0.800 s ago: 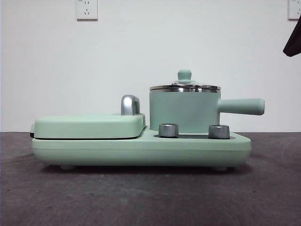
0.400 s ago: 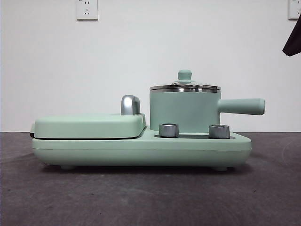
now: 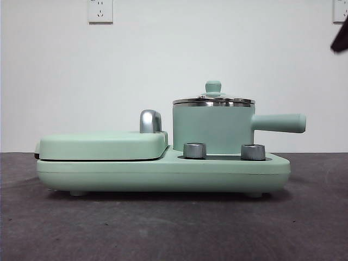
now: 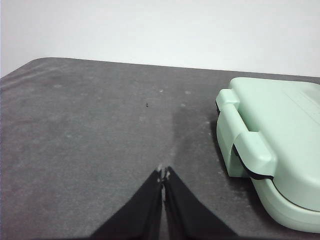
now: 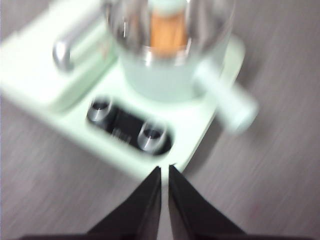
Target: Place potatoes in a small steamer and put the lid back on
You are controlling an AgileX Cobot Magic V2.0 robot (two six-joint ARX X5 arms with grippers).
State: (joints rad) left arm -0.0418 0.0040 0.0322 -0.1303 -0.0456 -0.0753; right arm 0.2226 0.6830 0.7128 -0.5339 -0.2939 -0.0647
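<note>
Right gripper hangs above and in front of the appliance, jaws pressed together on nothing; its wrist view is blurred, so fine detail is unreliable. Left gripper sits low over bare dark table beside the end of the griddle cover, jaws likewise closed and empty. In the front view only a black tip of one arm shows at the top corner. Small steamer stands on the mint-green base, behind the two steel dials, side handle pointing away from the griddle. Lid rests flat on the steel rim, knob up. Through the glass the right wrist view shows an orange-brown mass inside the pot, taken to be the potato; its outline is too smeared to confirm seating. Judgement: both task steps look done, potato in, lid on, and neither gripper touches anything. Step in hand reads as withdrawal to rest. Next move calls only for clearing the arms without brushing the protruding handle or knob, and perhaps a check that the lid sits level all round.
</note>
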